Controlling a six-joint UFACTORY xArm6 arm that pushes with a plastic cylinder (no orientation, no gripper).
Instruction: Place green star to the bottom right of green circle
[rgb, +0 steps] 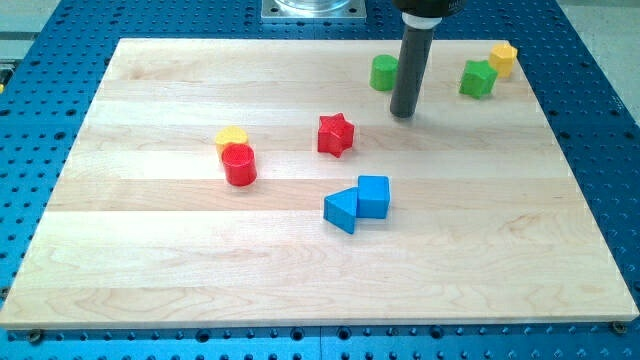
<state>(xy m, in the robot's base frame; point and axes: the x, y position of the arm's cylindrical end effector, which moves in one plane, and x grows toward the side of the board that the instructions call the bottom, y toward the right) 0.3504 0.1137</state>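
Observation:
The green circle (384, 72) stands near the view's top, right of centre. The green star (478, 78) stands farther to the view's right at about the same height, apart from the circle. My tip (403, 114) rests on the board just below and to the right of the green circle, close to it, and well left of the green star. The dark rod rises from the tip toward the view's top.
A yellow block (503, 57) sits just above and right of the green star. A red star (336, 135) is left of my tip. A yellow block (232, 138) touches a red cylinder (239, 165). A blue triangle (341, 210) and blue cube (373, 196) sit together at centre.

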